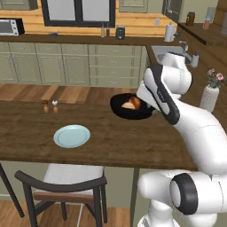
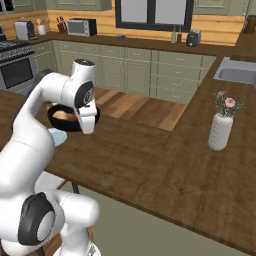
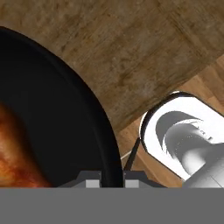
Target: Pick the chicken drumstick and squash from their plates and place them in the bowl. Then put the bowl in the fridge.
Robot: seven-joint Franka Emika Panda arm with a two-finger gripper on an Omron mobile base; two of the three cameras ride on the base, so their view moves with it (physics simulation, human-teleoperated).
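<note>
My gripper (image 3: 111,180) is shut on the right rim of the glossy black bowl (image 3: 65,131), with one fingertip (image 3: 89,183) inside the wall and one outside. The bowl (image 1: 122,108) hangs just above the far side of the wooden counter, partly behind my forearm, and it also peeks out behind the arm in the right base view (image 2: 62,122). Golden-brown chicken drumstick (image 3: 13,151) lies in it; tan-orange food (image 1: 131,103), apparently the squash with it, shows inside the bowl. The pale blue plate (image 1: 72,135) lies bare on the counter's near left. The fridge is out of view.
Two small shakers (image 1: 50,106) stand at the counter's back left. A white vase with flowers (image 2: 221,127) stands on the right-hand counter, a sink (image 2: 235,74) beyond it. A chair (image 1: 66,184) sits under the counter's near edge. Cabinets line the far wall.
</note>
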